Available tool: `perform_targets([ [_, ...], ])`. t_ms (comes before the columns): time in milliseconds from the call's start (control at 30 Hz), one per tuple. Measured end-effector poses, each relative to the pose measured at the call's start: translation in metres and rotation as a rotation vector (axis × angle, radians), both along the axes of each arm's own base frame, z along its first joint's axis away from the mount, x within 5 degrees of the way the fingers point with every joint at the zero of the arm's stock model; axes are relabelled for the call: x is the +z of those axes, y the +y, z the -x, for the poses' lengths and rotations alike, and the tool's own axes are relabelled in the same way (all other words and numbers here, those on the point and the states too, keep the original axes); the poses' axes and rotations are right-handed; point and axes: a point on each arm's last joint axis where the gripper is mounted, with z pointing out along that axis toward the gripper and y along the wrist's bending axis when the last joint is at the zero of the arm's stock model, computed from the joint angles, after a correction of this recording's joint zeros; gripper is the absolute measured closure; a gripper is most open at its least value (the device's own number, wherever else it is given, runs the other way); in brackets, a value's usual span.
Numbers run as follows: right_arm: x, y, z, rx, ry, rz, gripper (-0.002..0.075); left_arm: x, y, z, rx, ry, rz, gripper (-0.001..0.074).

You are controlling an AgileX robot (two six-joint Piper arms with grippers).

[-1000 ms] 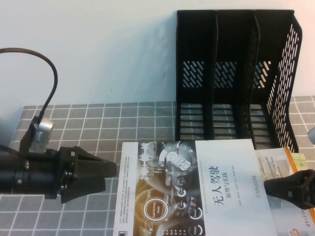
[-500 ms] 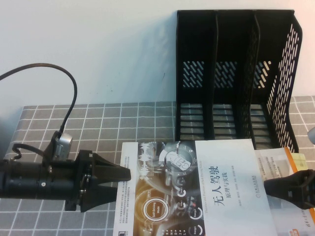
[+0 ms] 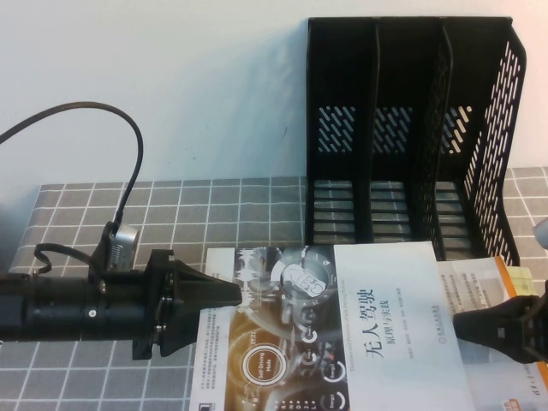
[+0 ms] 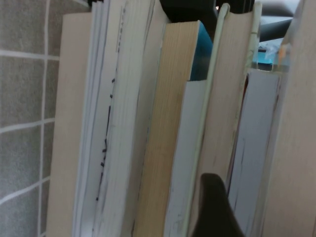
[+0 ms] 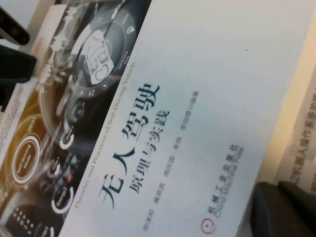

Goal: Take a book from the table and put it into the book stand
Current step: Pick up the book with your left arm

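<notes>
Left gripper, clenched to a point, touching the left edge of the book, which lies flat atop a stack on the desk, just before the book stand. Best pushed steadily, kept level. Right gripper, clenched too, bracing the opposite edge; both arms low, horizontal.

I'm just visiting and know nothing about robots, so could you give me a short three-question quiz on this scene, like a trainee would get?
1. True or false: the book already stands in the book stand.
2. Which touches the book's left edge? A) left gripper B) right gripper C) neither
3. How many upright slots has the stand?

Key:
1. False; it lies flat on the table, atop other books.
2. A; the right gripper is at the opposite edge.
3. Three, all empty.
</notes>
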Motion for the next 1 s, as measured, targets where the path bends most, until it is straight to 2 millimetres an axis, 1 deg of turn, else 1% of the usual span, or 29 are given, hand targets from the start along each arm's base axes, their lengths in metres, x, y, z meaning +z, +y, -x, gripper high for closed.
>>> perform_targets([
  [133,-0.005,0.004,-0.001,0.024,0.050,-0.047,0.0729,0.000,0.000,0.000,0.002,0.002,0.001,0.0370],
  [300,-0.014,0.010,-0.006,0.065,0.115,-0.119,0.0729,-0.001,0.000,0.000,-0.014,-0.018,-0.010,0.0380],
  [367,-0.015,0.010,-0.007,0.073,0.116,-0.126,0.0729,-0.001,0.000,0.001,-0.020,-0.032,-0.015,0.0402],
  [433,-0.016,0.010,-0.007,0.085,0.103,-0.123,0.0729,-0.002,0.000,0.001,-0.025,-0.044,-0.023,0.0463],
  [567,-0.016,0.010,-0.007,0.109,0.074,-0.112,0.0729,0.000,0.000,0.002,-0.057,-0.105,-0.017,0.0633],
  [833,-0.016,0.010,-0.007,0.144,0.051,-0.083,0.0729,0.001,0.000,0.001,-0.082,-0.125,-0.030,0.0630],
  [1000,-0.016,0.010,-0.007,0.161,0.031,-0.071,0.0729,0.009,0.000,-0.002,-0.117,-0.105,-0.068,0.0630],
])
